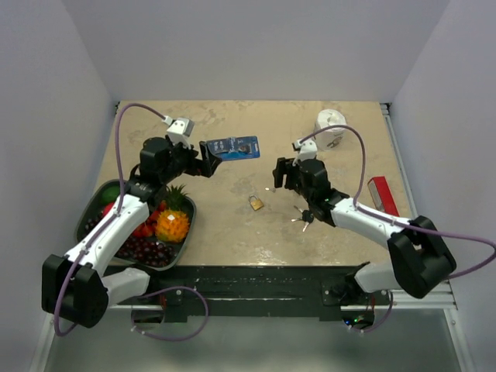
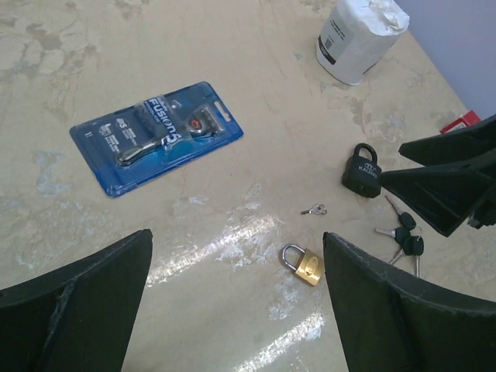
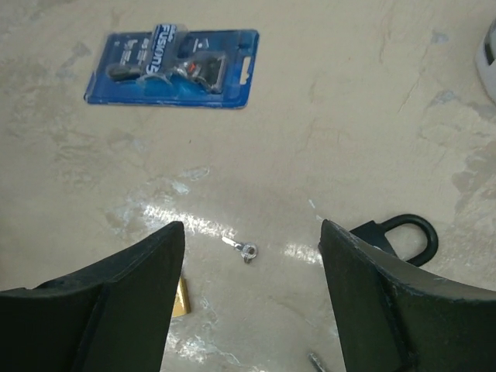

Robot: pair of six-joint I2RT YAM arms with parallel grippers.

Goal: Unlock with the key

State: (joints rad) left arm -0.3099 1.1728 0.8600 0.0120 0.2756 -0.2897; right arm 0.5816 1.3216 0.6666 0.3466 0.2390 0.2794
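Left arm reaches up from its base over the tray [image 1: 82, 225]. Its left pincer [image 1: 208, 161] is off the tabletop [image 1: 341, 232], next to the blue razor pack [image 1: 232, 147]. Its jaws are wide with nothing between them, and the wrist view shows the brass padlock down on the tabletop in the gap of the left pincer [image 2: 236, 236].

Right arm stretches in from the right with the elbow low. The right pincer [image 1: 277, 174] points toward the middle. Its jaws are also wide and hold nothing.

The key [image 1: 304, 217], a bunch with black heads, lies flat on the tabletop by the right arm's wrist, untouched. In the left wrist view it sits just beside the black padlock [image 2: 362, 170], right under the right pincer's fingers [image 2: 449, 178].

The tray sits at the left edge and holds a pineapple [image 1: 172, 221], dark grapes [image 1: 143, 249] and some red pieces. The left arm covers part of it.

A brass padlock [image 1: 255, 202] lies mid-table between the two pincers. A tiny silver key [image 2: 315, 209] lies near it, apart from both locks. In the right wrist view that tiny key sits in the gap of the right pincer [image 3: 249, 225], down on the tabletop. The black padlock's shackle pokes out from behind the right finger [image 3: 387, 302].

A white roll [image 1: 332, 124] stands at the far right, and a red box [image 1: 381, 194] lies by the right edge.
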